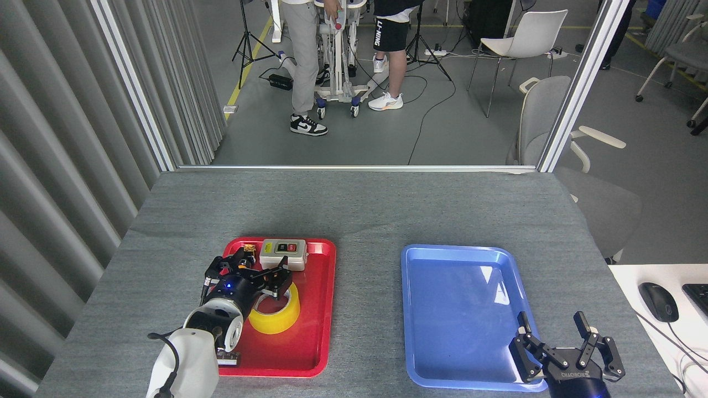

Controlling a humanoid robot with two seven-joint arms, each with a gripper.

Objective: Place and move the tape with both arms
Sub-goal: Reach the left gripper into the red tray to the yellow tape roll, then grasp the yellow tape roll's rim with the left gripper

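Tape lies flat directly under my left claw, seemingly spread over it; right claw open, far.

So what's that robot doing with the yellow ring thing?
That ring is a roll of tape lying in the red tray, beside a grey switch box. The robot's left end effector is down over the roll's far edge, fingers spread around it, though a firm grip can't be confirmed. The right end effector waits open at the near corner of the blue tray, which has nothing in it.
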